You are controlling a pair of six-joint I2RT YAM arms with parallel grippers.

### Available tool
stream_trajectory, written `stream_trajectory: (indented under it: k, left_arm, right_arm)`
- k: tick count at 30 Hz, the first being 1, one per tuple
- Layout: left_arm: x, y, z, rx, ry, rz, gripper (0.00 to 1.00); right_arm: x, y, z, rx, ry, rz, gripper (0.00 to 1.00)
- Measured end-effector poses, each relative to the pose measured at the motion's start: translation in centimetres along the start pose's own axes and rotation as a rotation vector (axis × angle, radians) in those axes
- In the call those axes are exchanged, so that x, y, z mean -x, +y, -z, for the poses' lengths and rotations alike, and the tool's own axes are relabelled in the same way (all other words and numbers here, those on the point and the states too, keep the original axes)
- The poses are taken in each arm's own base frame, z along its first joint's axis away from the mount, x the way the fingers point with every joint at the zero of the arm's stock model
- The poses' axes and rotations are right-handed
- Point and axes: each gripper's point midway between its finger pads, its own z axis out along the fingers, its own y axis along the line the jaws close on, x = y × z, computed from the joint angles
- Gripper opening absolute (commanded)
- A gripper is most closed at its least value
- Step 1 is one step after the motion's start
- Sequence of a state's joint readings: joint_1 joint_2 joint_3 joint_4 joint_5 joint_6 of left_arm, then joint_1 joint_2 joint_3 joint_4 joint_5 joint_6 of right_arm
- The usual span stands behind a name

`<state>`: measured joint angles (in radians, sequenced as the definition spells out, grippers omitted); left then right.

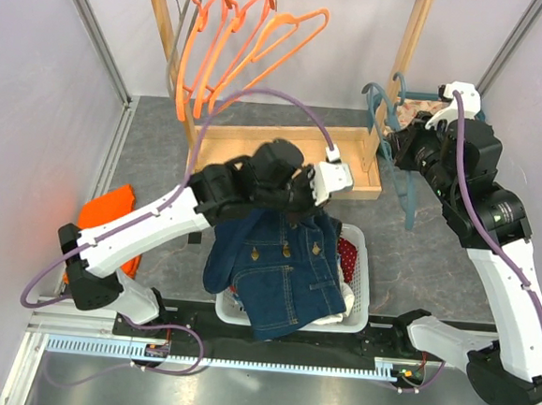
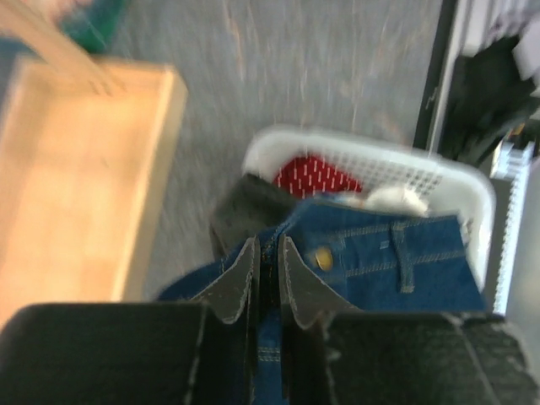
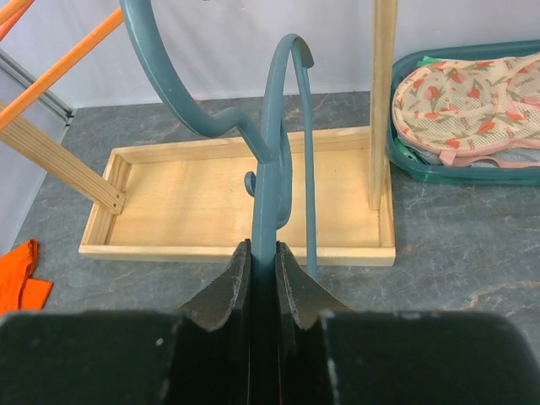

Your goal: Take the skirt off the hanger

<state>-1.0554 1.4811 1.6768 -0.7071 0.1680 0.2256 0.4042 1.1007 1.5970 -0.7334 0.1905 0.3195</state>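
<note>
The blue denim skirt [image 1: 284,269] hangs from my left gripper [image 1: 298,197] and drapes down over the white laundry basket [image 1: 361,299]. In the left wrist view my left gripper [image 2: 268,253] is shut on the skirt [image 2: 380,261] at its waistband, beside a brass button. The teal hanger [image 1: 388,127] is apart from the skirt, off to the right by the rack. My right gripper [image 1: 408,150] holds it up there. In the right wrist view my right gripper [image 3: 262,257] is shut on the hanger [image 3: 274,152], whose hook curves upward.
A wooden rack with a tray base [image 1: 285,147] carries several orange hangers [image 1: 237,40] at the back. An orange cloth [image 1: 106,213] lies at the left. A teal bin with a floral garment [image 3: 464,101] sits to the right of the rack. Red and white laundry [image 2: 316,177] fills the basket [image 2: 371,164].
</note>
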Motion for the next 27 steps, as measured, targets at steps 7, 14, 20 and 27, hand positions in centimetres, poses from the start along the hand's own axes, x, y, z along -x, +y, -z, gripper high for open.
stream_trajectory:
  k: [7, 14, 20, 27]
  left_arm:
    - [-12.1, 0.6, -3.6, 0.06, 0.341, -0.01, 0.02]
    - [-18.0, -0.2, -3.5, 0.057, 0.449, -0.021, 0.02]
    - [-19.1, -1.6, -2.7, 0.068, 0.426, -0.064, 0.02]
    - [-21.3, -2.9, -3.3, 0.062, 0.457, -0.123, 0.06]
  right_arm:
    - [-0.8, 0.5, -2.5, -0.001, 0.035, -0.005, 0.0]
    - [0.7, 2.2, -5.5, 0.026, 0.045, -0.013, 0.0]
    - [3.1, 4.2, -8.4, 0.068, 0.022, -0.022, 0.0]
    - [3.9, 5.3, -12.5, 0.081, 0.033, -0.022, 0.0]
